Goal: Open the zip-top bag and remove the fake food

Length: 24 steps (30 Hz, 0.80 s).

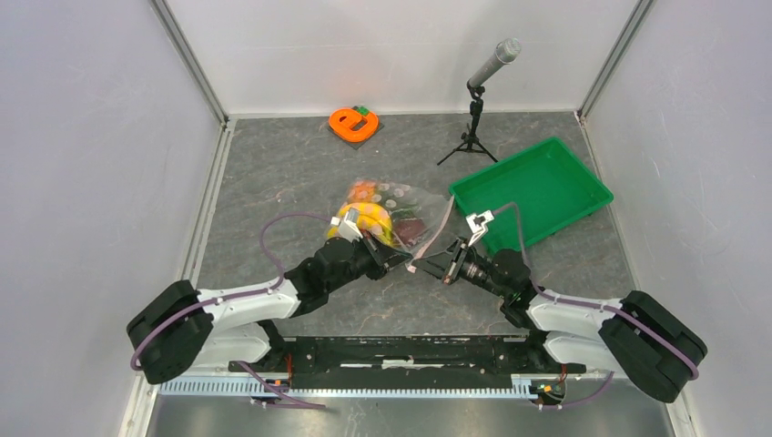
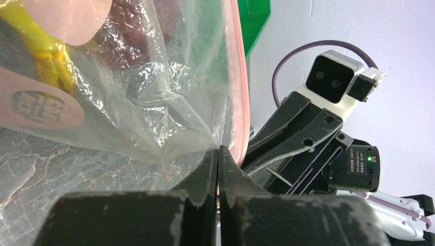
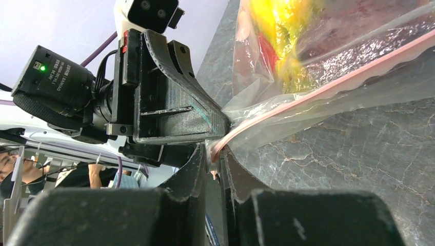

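Note:
The zip-top bag (image 1: 401, 208) lies mid-table, clear with a pink zip strip (image 3: 328, 87). Inside it shows the fake food: a yellow banana bunch (image 1: 366, 218), a dark maroon fruit (image 1: 411, 229) and an orange piece (image 1: 364, 191). My left gripper (image 2: 218, 151) is shut on the clear film of the bag (image 2: 154, 92) just beside the pink strip. My right gripper (image 3: 214, 154) is shut on the pink strip at the bag's near corner. In the top view the two grippers, left (image 1: 398, 258) and right (image 1: 430, 264), meet tip to tip at that near edge.
A green tray (image 1: 583, 196) stands at the right, behind the right arm. An orange "e"-shaped object (image 1: 353, 123) lies at the back. A microphone on a small tripod (image 1: 475, 109) stands behind the bag. White walls close in three sides.

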Each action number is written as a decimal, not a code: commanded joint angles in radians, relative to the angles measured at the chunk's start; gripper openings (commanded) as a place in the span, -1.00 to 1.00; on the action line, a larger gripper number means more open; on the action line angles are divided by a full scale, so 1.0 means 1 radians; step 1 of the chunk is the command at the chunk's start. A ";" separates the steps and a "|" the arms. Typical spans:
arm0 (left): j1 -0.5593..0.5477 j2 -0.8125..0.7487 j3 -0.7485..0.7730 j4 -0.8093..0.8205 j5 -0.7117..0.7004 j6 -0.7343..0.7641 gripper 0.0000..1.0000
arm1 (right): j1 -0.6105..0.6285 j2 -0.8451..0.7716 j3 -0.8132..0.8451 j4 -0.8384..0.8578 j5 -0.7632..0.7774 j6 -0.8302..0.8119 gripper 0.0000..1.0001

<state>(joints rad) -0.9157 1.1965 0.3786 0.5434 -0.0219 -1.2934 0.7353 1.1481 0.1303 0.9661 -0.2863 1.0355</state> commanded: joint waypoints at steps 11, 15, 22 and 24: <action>0.001 -0.128 0.112 -0.387 0.111 0.189 -0.95 | -0.010 -0.117 -0.003 -0.122 0.160 -0.025 -1.00; 0.002 -0.135 0.152 -0.487 0.126 0.255 -0.96 | -0.011 -0.117 0.007 -0.133 0.163 -0.033 -1.00; 0.001 -0.171 0.156 -0.582 0.122 0.283 -0.95 | -0.028 -0.127 0.019 -0.164 0.170 -0.047 -1.00; 0.002 -0.193 0.157 -0.621 0.112 0.293 -0.95 | -0.039 -0.137 0.017 -0.176 0.173 -0.052 -1.00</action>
<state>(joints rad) -0.9161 1.0580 0.5144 0.0692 0.0906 -1.0817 0.7364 1.0397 0.1314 0.8150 -0.2070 1.0241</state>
